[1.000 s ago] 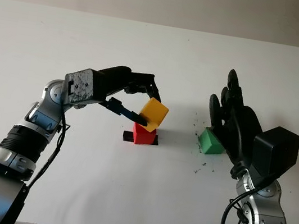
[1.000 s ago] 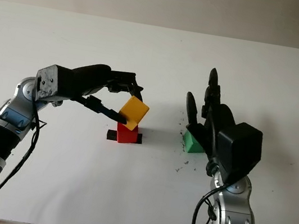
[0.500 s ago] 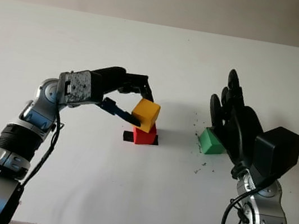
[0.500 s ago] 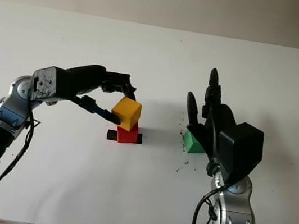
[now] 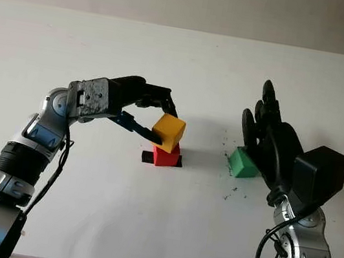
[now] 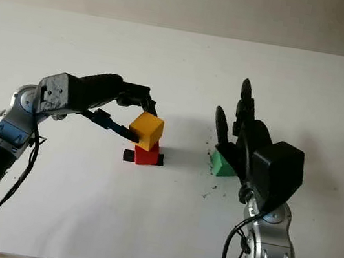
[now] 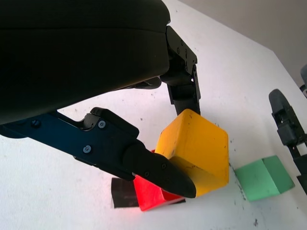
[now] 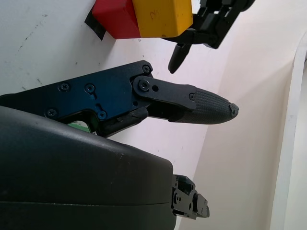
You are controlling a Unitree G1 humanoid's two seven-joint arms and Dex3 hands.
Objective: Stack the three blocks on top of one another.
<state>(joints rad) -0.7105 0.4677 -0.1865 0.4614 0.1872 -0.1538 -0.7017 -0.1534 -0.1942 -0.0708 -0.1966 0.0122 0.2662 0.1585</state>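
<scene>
Since a second ago I've brought the yellow block [image 5: 168, 132] down and squared it over the red block [image 5: 166, 156], my left hand [image 5: 142, 111] still clamped on it; it looks seated but sits skewed toward the hand, so letting go unevenly could drag it off; the green block [image 5: 243, 163] lies on the table [image 5: 183, 59] just beside my open right hand [image 5: 268, 141]

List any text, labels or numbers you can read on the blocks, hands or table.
Only a small handwritten mark, like a 2 or an N, on the yellow block; no words, labels or numbers on the red block, green block, black patch, table, left robot hand or right robot hand.
</scene>
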